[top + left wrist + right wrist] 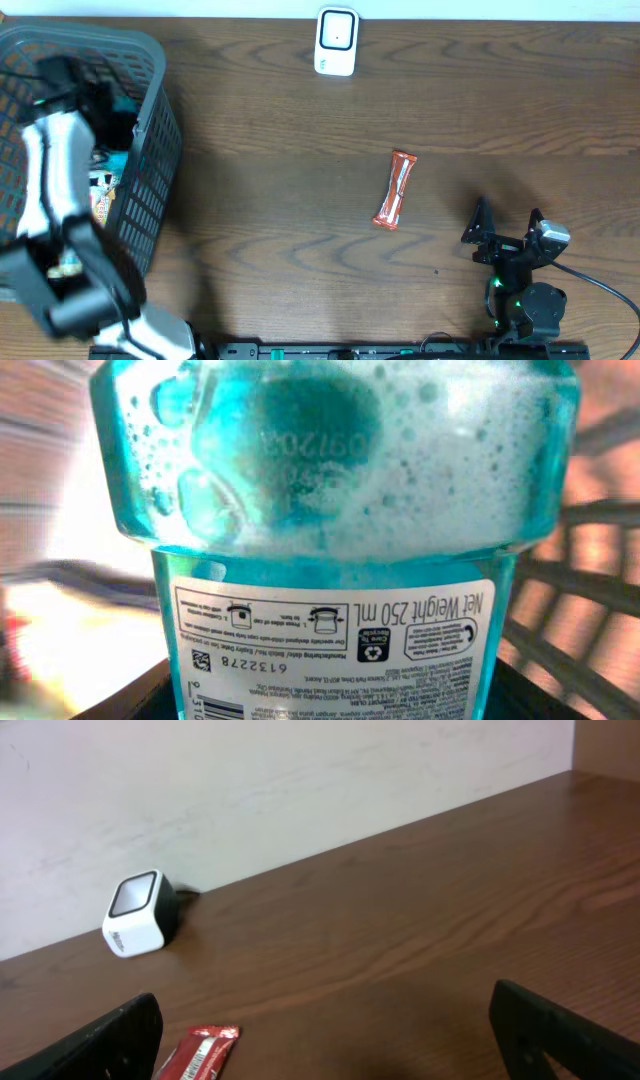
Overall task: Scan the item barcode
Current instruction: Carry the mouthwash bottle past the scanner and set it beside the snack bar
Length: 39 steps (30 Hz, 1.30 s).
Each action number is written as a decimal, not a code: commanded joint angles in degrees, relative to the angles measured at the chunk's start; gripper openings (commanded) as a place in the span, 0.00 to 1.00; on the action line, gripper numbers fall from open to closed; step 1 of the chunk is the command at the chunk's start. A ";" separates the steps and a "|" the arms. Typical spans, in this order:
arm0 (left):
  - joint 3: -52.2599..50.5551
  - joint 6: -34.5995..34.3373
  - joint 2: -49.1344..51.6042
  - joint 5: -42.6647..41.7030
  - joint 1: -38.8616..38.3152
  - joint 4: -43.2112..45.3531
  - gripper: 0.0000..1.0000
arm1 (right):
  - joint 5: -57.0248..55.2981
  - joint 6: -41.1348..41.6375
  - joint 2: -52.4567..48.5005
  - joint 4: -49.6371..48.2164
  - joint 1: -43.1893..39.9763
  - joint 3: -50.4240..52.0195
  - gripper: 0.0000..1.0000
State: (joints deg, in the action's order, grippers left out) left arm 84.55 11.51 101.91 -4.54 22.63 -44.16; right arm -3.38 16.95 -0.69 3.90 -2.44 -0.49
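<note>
Inside the basket [152,190], a foamy teal bottle [330,490], white label [330,628] inverted.

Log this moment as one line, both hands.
left hand in basket at blue bottle, grip unclear | right hand open, empty | snack bar on table | scanner at far edge

Counter [300,100]: dark brown wood grain, with a pale wall along its far edge.
Basket [152,170]: grey and slatted, standing at the left end.
Scanner [336,42]: white, at the far edge by the wall.
Bar [396,190]: orange wrapper, lying mid-counter, well apart from both.
</note>
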 commanded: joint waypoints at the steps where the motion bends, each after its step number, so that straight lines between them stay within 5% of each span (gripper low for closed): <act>1: 0.98 -3.85 -7.89 0.68 2.19 0.57 0.51 | 0.09 0.15 0.31 0.11 0.20 0.17 0.99; 7: 0.98 -12.20 -18.62 -4.11 3.43 2.80 0.51 | 0.11 0.15 0.31 0.11 0.20 0.17 0.99; 19: 0.96 -28.37 -31.85 -38.34 -2.91 7.30 0.51 | 0.11 0.15 0.31 0.11 0.20 0.17 0.99; 25: -1.62 -28.11 -28.09 -37.81 -20.74 5.35 0.51 | 0.09 0.15 0.31 0.11 0.20 0.17 0.99; 30: -3.56 -28.13 -20.76 -28.98 -35.39 5.42 0.51 | 0.09 0.15 0.31 0.11 0.20 0.17 0.99; 39: -3.56 -28.13 -4.66 -16.55 -51.10 7.65 0.51 | 0.09 0.15 0.31 0.11 0.20 0.17 0.99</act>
State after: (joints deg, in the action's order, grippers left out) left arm 80.27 -16.53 94.87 -27.07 -25.93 -37.12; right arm -3.38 16.95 -0.69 3.88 -2.44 -0.49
